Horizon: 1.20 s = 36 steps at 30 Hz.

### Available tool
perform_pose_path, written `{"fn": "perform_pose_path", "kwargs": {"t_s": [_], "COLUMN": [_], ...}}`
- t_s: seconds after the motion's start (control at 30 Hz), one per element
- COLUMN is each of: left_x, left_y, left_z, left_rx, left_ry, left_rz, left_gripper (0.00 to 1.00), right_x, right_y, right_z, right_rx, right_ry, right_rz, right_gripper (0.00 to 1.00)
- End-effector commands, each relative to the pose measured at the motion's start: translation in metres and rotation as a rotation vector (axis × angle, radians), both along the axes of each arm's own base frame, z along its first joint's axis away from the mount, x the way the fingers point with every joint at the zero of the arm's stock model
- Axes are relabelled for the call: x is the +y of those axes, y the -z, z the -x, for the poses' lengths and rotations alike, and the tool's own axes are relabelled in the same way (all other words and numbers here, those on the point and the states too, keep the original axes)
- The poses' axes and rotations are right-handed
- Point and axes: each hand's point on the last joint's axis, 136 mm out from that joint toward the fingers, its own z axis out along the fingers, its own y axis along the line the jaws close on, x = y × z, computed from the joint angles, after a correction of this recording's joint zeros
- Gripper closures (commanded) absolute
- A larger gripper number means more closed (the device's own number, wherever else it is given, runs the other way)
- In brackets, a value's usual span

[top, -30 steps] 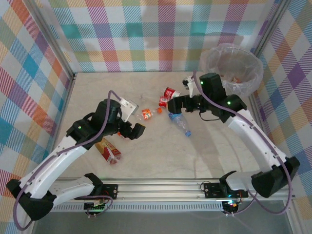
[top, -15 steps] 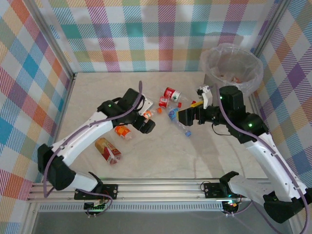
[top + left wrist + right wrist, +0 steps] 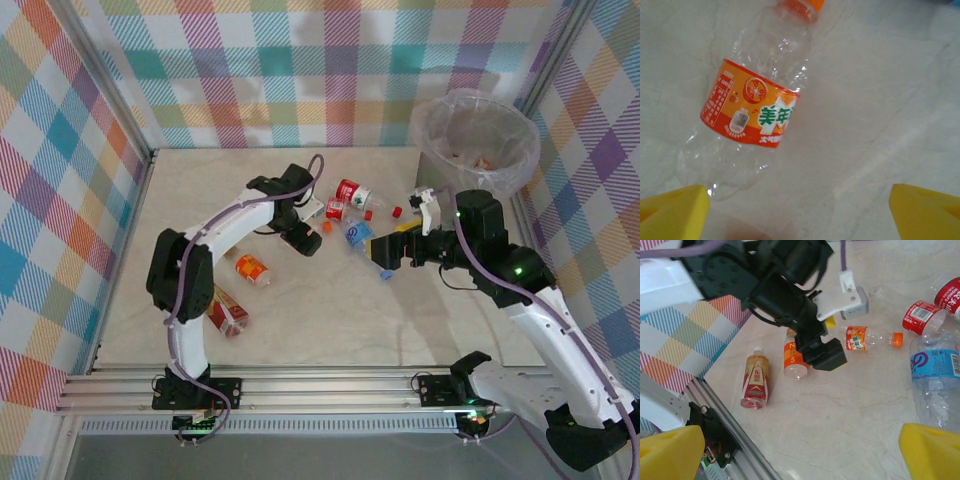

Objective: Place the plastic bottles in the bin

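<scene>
Orange-labelled bottle [image 3: 752,105] lies slanted on the worktop [image 3: 880,100] just ahead of the left claw [image 3: 800,210], which is wide and empty. I'd drop lower, centre on the label, turn to cross the body, then close gently. The right claw [image 3: 800,455] is wide too, with a blue bottle [image 3: 935,375] beside it and the bin [image 3: 428,130] well beyond.
</scene>
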Motion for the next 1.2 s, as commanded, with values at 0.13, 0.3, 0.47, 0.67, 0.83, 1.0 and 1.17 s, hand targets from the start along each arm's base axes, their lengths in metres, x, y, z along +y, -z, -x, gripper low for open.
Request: {"fn": "perform_pose_path", "kwargs": {"t_s": [0.13,0.3,0.47,0.67,0.83,1.0,1.17], "left_x": [0.023,0.025,0.02,0.013,0.011,0.007,0.005], "left_y": [0.017,0.028,0.038,0.045,0.047,0.05,0.04], "left_z": [-0.034,-0.044,-0.042,-0.028,-0.017,-0.002,0.005], "left_rx": [-0.035,-0.042,-0.006,0.066,0.097,0.133,0.133], "left_ry": [-0.014,-0.02,-0.017,-0.016,-0.028,-0.027,-0.058], "left_rz": [-0.1,-0.118,-0.1,-0.064,-0.052,-0.052,-0.011], "left_gripper": [0.04,0.03,0.08,0.14,0.19,0.29,0.35], "right_x": [-0.001,0.0,0.001,-0.001,-0.002,0.0,-0.002], "right_y": [0.005,0.006,0.009,0.011,0.011,0.012,0.013], "right_z": [0.006,0.004,0.004,0.003,0.002,0.001,0.001], "right_rx": [0.025,0.032,0.045,0.049,0.049,0.057,0.06], "right_ry": [0.003,0.008,0.008,0.023,0.03,0.028,0.038], "right_rz": [-0.015,-0.024,-0.024,-0.019,-0.015,-0.018,-0.016], "right_gripper": [0.0,0.0,0.0,0.0,0.0,0.0,0.0]}}
